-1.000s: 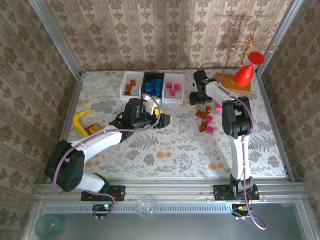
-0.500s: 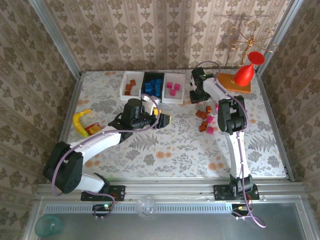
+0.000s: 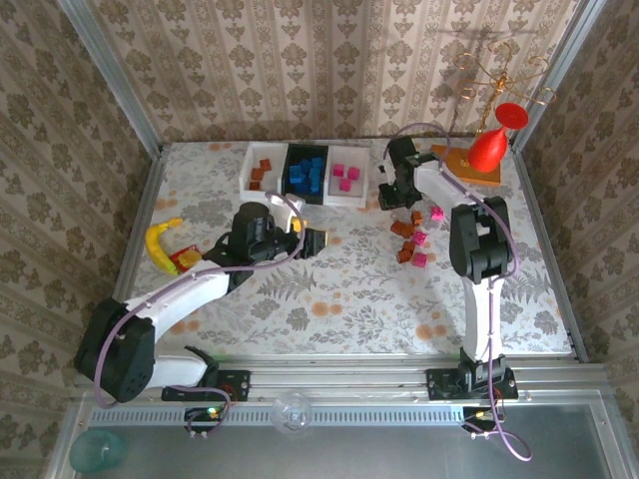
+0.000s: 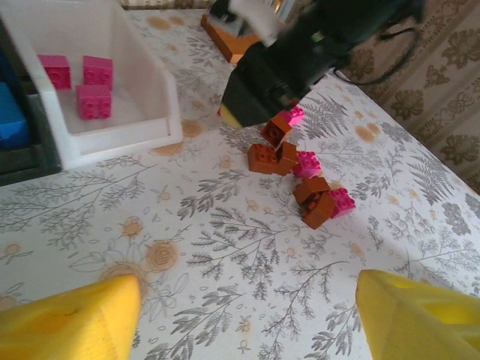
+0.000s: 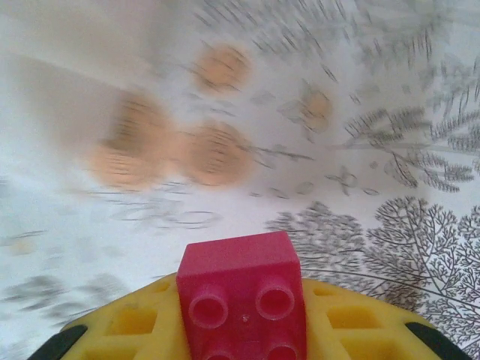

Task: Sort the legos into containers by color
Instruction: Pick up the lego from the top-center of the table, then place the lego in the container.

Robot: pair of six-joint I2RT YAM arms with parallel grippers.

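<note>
The right gripper [image 3: 390, 197] pinches a magenta lego [image 5: 244, 300] between its yellow fingers [image 5: 127, 322] above the floral table [image 3: 349, 289], at 3 o'clock of the containers [image 3: 286, 170] that line the table's 12 o'clock edge. Brown, blue and magenta bricks already lie in those three bins, the magenta ones in the right white bin [image 4: 112, 139]. Loose legos [image 4: 264, 158], brown and magenta, are clustered just at 5 o'clock of that gripper. The left gripper [image 3: 318, 239] hovers mid-table, fingers spread wide and empty.
</note>
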